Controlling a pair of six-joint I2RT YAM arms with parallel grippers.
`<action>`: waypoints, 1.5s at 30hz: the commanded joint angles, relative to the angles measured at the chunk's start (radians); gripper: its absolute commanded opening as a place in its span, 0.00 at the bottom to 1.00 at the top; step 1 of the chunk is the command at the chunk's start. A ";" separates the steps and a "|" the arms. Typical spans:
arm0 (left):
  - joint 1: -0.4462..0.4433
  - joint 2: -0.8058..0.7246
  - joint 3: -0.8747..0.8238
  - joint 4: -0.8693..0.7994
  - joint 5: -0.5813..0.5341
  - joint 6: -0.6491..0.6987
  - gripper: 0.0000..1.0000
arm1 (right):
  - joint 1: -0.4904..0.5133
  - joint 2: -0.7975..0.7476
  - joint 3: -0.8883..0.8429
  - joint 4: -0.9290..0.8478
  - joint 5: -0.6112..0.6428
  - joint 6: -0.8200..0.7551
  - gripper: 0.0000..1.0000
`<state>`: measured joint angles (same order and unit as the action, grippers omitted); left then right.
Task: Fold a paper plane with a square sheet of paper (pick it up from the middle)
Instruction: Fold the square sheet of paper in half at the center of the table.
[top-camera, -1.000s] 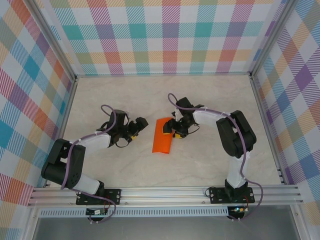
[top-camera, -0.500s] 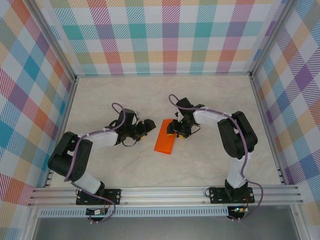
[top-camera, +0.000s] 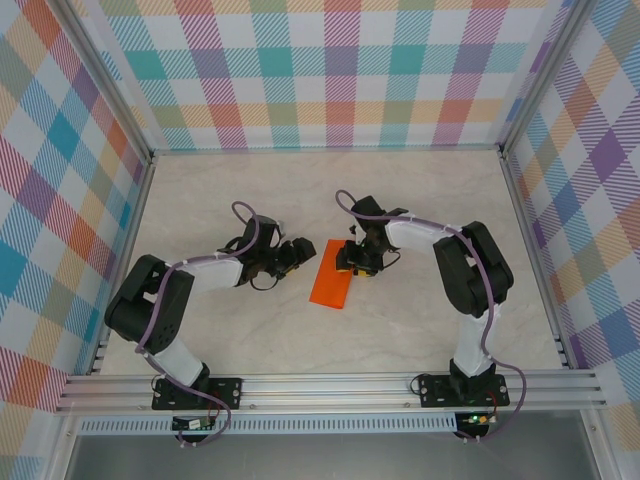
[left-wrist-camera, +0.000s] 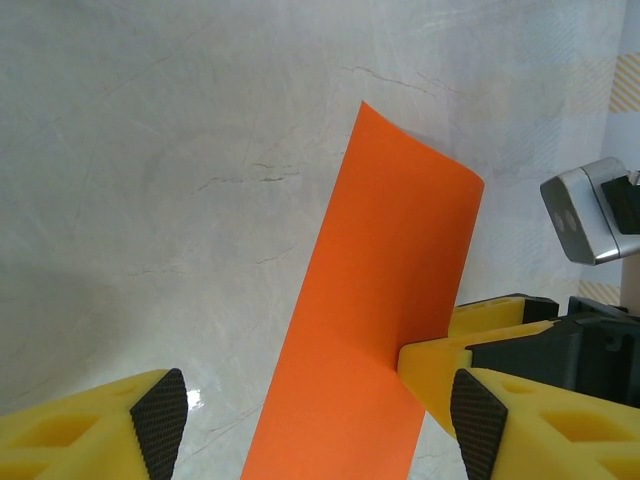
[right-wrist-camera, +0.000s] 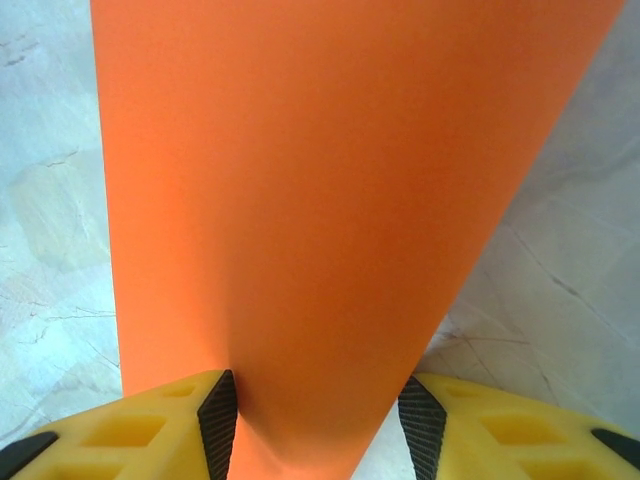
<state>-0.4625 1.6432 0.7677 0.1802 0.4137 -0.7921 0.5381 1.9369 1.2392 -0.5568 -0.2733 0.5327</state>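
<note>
The square sheet of paper (top-camera: 332, 273) lies on the marble table as a narrow orange strip, folded over, no yellow face showing. In the left wrist view the paper (left-wrist-camera: 370, 320) runs up between my wide-apart fingers, its far end curling slightly. My left gripper (top-camera: 293, 255) (left-wrist-camera: 312, 420) is open just left of the strip. My right gripper (top-camera: 351, 262) (right-wrist-camera: 318, 420) sits at the strip's right edge, fingers partly apart, with the paper (right-wrist-camera: 320, 200) bulging between the pads. One right finger (left-wrist-camera: 440, 360) touches the strip's edge.
Bare marble table (top-camera: 250, 190) stretches around the strip. Plaid walls (top-camera: 330, 70) and metal frame posts close in the back and both sides. The arms' bases stand on the rail (top-camera: 330, 385) at the near edge.
The left gripper has moved right, up to the strip's left edge. The paper, already a folded strip a second ago, has shifted and turned slightly. The right gripper has barely moved.
</note>
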 joint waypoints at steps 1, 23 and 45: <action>-0.011 -0.003 0.000 0.038 -0.017 0.027 0.72 | -0.001 0.082 -0.018 -0.071 0.056 -0.047 0.51; -0.017 0.053 0.017 0.082 0.041 0.020 0.63 | -0.012 0.152 -0.040 -0.036 0.048 -0.129 0.45; -0.051 0.124 0.075 0.069 0.083 0.012 0.39 | -0.014 0.201 -0.011 -0.074 0.111 -0.141 0.46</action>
<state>-0.4965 1.7477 0.8188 0.2394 0.4763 -0.7860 0.5179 1.9968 1.2926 -0.6350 -0.3241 0.3874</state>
